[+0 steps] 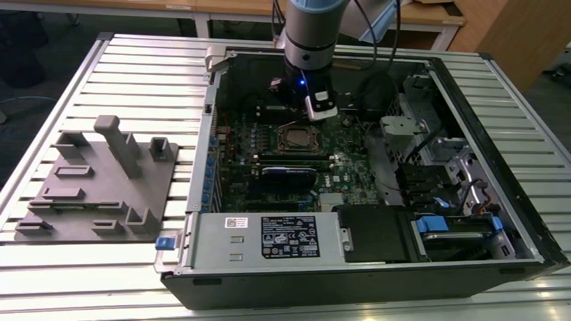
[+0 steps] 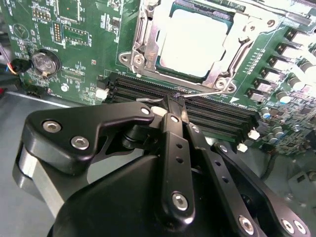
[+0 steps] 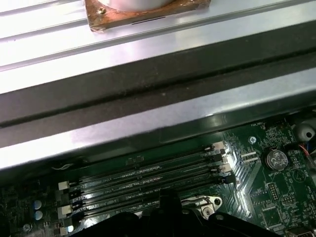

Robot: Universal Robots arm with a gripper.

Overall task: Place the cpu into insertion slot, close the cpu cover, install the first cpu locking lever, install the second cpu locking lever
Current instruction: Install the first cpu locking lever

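Note:
The cpu (image 2: 192,42) shows its pale silver top lying flat in the insertion slot (image 1: 297,138) on the green board. The cpu cover (image 2: 229,59), a silvery frame, lies down around the chip. A thin wire locking lever (image 2: 205,94) runs along the socket's edge beside the memory slots. My gripper (image 2: 177,103) is shut, its black fingertips pressed together right at this lever and touching it. In the exterior view the gripper (image 1: 319,110) hangs inside the open computer case, just behind the socket.
Long black memory slots (image 2: 217,111) lie beside the socket, with the case's metal wall (image 3: 148,74) just beyond them. A coin cell (image 2: 43,61) sits on the board. A grey fixture block (image 1: 98,180) stands at the exterior view's left; drive bays (image 1: 446,174) fill the right.

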